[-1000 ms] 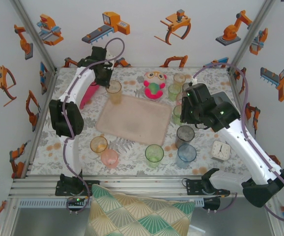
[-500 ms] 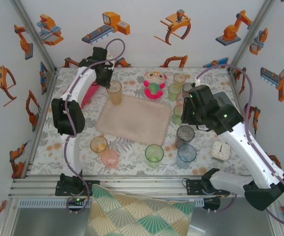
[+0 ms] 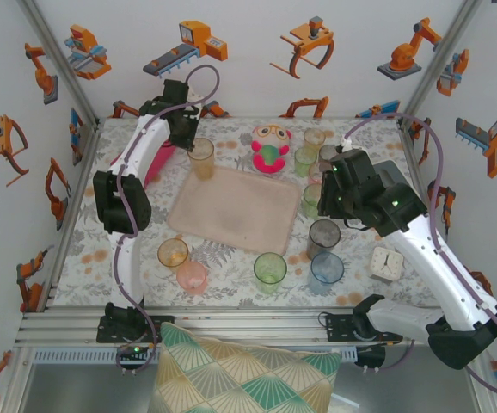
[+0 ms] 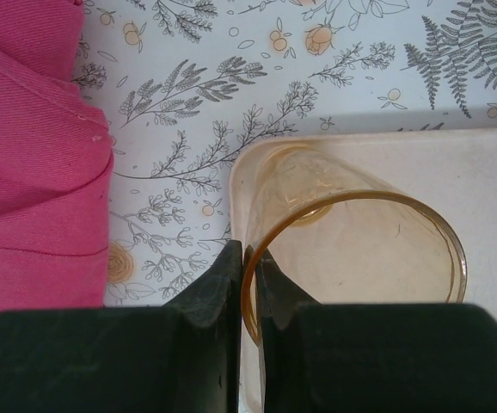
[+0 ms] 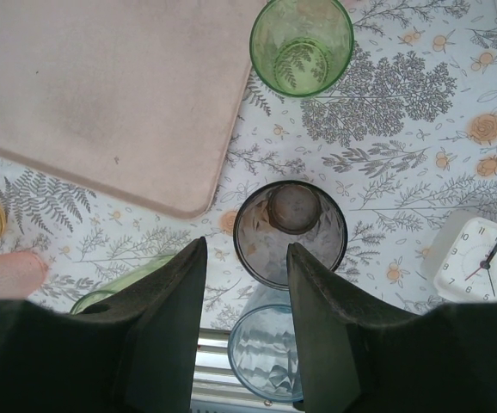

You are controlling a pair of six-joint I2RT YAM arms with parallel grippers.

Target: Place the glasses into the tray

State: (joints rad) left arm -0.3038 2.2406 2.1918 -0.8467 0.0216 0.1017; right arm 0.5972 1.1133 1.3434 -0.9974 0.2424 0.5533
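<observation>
My left gripper (image 4: 248, 258) is shut on the rim of an amber glass (image 4: 352, 249), one finger inside and one outside. The glass's base is over a corner of the beige tray (image 4: 489, 172). From above, that glass (image 3: 201, 157) is at the tray's (image 3: 236, 211) far-left corner, under the left gripper (image 3: 184, 129). My right gripper (image 5: 247, 249) hangs open above a grey glass (image 5: 290, 231), with a blue glass (image 5: 266, 353) nearer and a green glass (image 5: 301, 45) farther. Orange (image 3: 173, 254), pink (image 3: 192, 277) and green (image 3: 270, 269) glasses stand in front of the tray.
A magenta cloth (image 4: 33, 155) lies left of the amber glass. A red-green plush toy (image 3: 270, 146) sits behind the tray, with more glasses (image 3: 305, 159) to its right. A white clock (image 5: 481, 258) lies right of the grey glass. The table's front rail runs just past the blue glass.
The right arm's wrist has shifted slightly to the right, with its jaws still open. The left gripper and the amber glass have barely moved.
</observation>
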